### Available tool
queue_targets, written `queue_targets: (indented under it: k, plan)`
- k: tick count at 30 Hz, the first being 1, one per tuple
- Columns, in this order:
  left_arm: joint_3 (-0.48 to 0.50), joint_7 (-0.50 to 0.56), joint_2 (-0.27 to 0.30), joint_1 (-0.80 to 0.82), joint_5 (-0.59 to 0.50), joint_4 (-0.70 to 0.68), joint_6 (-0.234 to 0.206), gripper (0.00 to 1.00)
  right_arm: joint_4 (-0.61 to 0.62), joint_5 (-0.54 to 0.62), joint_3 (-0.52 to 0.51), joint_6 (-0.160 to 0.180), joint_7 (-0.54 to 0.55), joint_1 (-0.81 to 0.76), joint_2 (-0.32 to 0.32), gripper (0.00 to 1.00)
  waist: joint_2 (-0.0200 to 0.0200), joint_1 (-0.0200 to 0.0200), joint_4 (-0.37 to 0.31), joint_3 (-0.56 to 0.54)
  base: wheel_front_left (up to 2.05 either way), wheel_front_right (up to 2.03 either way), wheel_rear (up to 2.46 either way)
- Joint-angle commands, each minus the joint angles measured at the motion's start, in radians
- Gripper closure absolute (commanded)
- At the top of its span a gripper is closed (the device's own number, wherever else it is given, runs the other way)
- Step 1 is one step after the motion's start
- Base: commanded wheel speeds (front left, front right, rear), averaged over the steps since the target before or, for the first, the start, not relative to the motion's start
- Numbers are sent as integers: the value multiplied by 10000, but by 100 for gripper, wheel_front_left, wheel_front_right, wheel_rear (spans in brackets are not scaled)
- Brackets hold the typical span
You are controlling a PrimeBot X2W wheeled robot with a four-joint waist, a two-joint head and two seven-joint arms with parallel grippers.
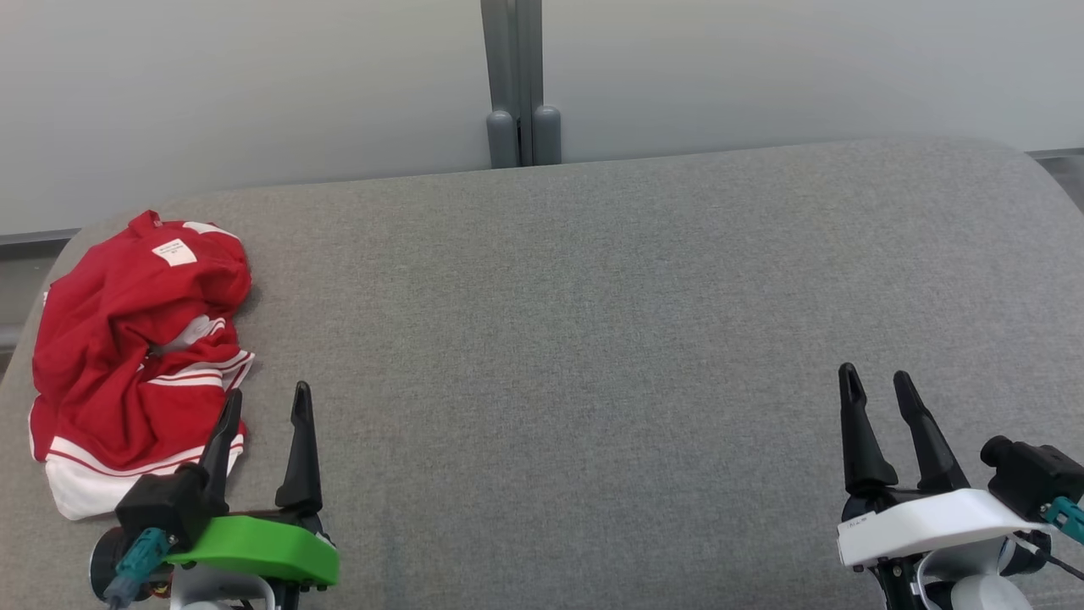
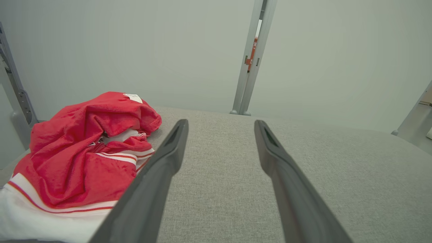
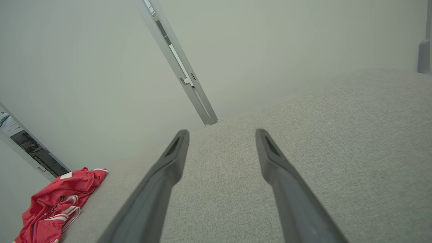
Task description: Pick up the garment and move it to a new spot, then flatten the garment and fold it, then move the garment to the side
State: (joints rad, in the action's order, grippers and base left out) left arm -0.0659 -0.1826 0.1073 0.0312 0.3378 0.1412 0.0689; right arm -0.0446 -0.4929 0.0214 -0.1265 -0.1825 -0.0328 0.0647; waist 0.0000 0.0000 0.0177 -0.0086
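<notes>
The garment, a red shirt with white striped trim, lay crumpled in a heap at the left end of the grey padded table, close to that left edge. A white label showed on its far side and a broad white hem ran along its near side. The left gripper stood wide open and empty just beside the heap's near right corner. Its left finger overlapped the hem in the head view, but whether it touched the cloth could not be told. The right gripper was also wide open and empty, near the right end of the table and well apart from the garment.

The step in hand looked to be the first pickup, and it fell to the left gripper. To do it well, the gripper needed to shift left and a little farther, so that its open jaws straddled a thick bunch of red folds near the middle of the heap rather than the thin hem. A bite on the hem alone would likely let the rest unroll and drag. The jaws should press down into the cloth before closing, so that several layers were caught. Any sideways push towards the left could nudge the heap off the table. Once gripped, a straight lift, then a carry right to the bare middle, would leave room for flattening.
</notes>
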Motion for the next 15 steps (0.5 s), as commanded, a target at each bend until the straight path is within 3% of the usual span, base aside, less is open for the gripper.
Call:
queue_targets:
  k: [1,15]
  plan:
    - [-37,-99,98,-71,-318,-36,-72,0,134,266,23,-42,-97,-49,59,0,0,0,7,-2,0,0,0]
    - [-170,-396,170,-144,-1258,46,-115,0,255,1458,71,-50,-402,-225,105,0,0,0,37,-53,0,0,0]
